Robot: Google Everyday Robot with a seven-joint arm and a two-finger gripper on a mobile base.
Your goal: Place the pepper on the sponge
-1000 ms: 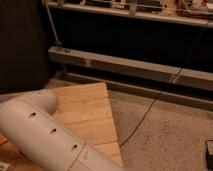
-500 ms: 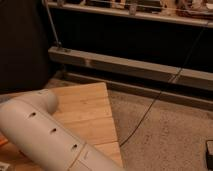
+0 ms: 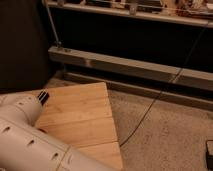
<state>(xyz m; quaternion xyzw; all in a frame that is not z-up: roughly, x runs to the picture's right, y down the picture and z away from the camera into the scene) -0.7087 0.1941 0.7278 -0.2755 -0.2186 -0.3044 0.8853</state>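
Note:
The sponge and a bit of the pepper show in the camera view. My white arm (image 3: 35, 135) fills the lower left, lying across the near part of a wooden table (image 3: 82, 112). The gripper itself is out of view, somewhere behind the arm or beyond the frame's left edge. The arm hides part of the tabletop.
A dark cable (image 3: 160, 95) runs from the upper right down to the speckled floor (image 3: 165, 135) beside the table's right edge. A grey metal rail (image 3: 135, 67) crosses the back wall, with a shelf (image 3: 130, 12) of small items above it.

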